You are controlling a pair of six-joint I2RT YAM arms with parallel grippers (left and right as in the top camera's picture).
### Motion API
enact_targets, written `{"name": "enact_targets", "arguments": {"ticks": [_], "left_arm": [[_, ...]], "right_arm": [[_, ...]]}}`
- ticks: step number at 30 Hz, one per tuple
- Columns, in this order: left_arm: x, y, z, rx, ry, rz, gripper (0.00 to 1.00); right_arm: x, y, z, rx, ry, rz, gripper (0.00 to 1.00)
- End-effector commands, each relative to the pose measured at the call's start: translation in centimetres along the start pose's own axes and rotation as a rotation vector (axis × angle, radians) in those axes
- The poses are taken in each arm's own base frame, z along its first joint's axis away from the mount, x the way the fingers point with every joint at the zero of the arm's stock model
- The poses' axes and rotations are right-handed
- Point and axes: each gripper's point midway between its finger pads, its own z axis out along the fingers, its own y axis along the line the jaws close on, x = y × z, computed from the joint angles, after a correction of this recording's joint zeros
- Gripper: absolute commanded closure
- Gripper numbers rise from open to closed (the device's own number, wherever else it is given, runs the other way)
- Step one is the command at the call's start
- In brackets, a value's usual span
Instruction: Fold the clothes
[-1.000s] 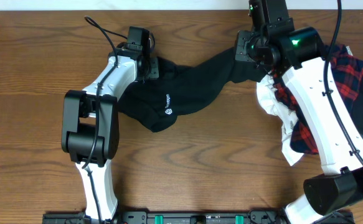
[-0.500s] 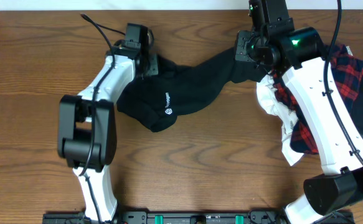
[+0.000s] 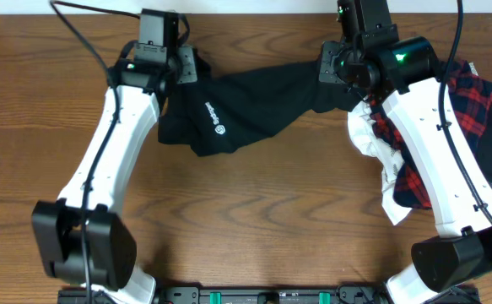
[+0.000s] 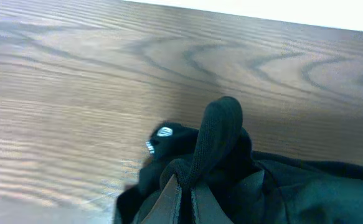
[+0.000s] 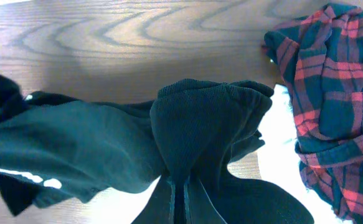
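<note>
Black shirt (image 3: 229, 118) stretched near the surface's (image 3: 254, 219) far edge between my left fingers (image 4: 167, 196) and right fingers (image 5: 159, 202), both clenched on it.

Black shirt (image 3: 237, 114) is stretching sideways, bunching at both ends, white logo (image 3: 218, 131) facing up. Red-and-navy plaid piece (image 3: 473, 101) is lying crumpled over white piece (image 3: 372, 139), rightward.

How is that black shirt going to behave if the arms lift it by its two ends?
Probably very floppy: the black shirt hangs in slack folds between its two pinched ends. Likely light for its size, since small pinches of fabric seem to carry it. The loose lower part would probably drag across the wooden table rather than slide stiffly.
</note>
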Motion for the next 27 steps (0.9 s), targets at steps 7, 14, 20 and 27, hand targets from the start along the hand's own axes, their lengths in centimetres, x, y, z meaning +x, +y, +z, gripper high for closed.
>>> {"name": "enact_targets", "arguments": {"ticks": [7,14,20,27], "left_arm": [[-4.0,4.9,-6.6,-0.076,-0.156,-0.085,0.94],[-6.4,8.0,-13.5,-0.097,-0.313,-0.149,0.94],[-7.3,8.3,-18.1,-0.083,-0.412,-0.16,0.94],[-7.1,8.4,-23.0,-0.064,-0.501,-0.168,0.94]], "right_arm": [[-1.1,0.2,-0.8,-0.002,-0.054,-0.034,0.99],[-0.2,-0.5,-1.1,0.012,-0.019,0.02,0.99],[-0.5,-0.3,-3.6,-0.004,-0.06,0.017,0.99],[1.5,-1.2,-8.5,-0.01,-0.054,0.027,0.99]]}}
